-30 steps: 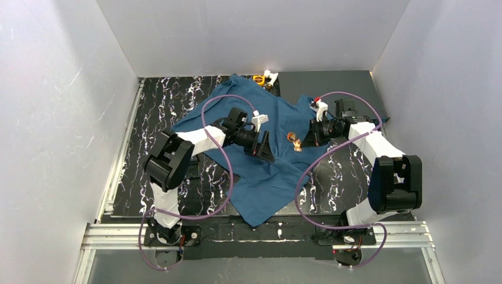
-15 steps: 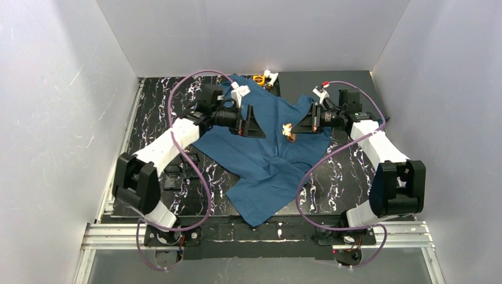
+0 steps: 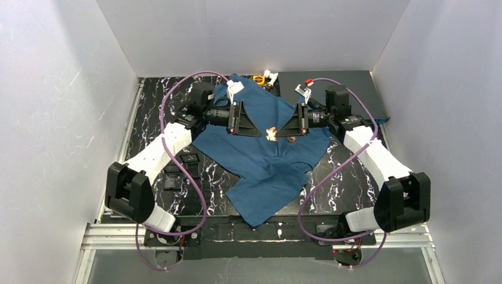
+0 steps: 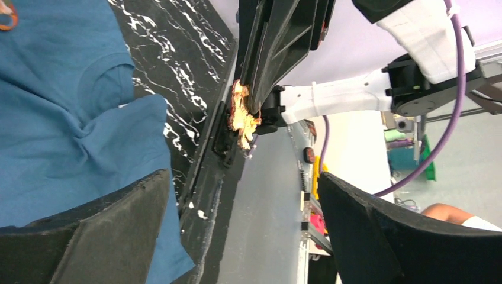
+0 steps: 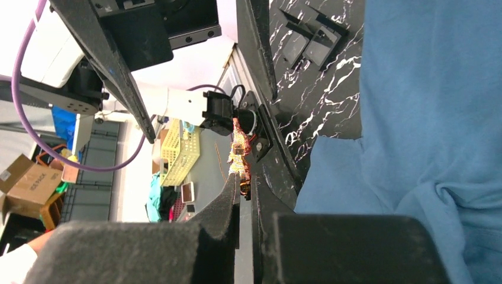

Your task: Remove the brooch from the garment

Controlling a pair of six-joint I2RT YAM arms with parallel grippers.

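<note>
While the garment (image 3: 260, 168) lies rumpled on the tabletop (image 3: 155, 112) nearest the bases, a bit farther back the right gripper (image 3: 279, 134) is clenched on the brooch (image 3: 272, 134), lifted clear of the cloth. The left gripper (image 3: 253, 125) faces it, just beside, spread wide and holding nothing.

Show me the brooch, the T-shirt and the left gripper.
brooch (image 3: 272, 134), top view, on its gold body.
T-shirt (image 3: 263, 171), top view, on bare cloth in its lower middle.
left gripper (image 4: 241, 189), left wrist view, midway between its open fingertips.
</note>
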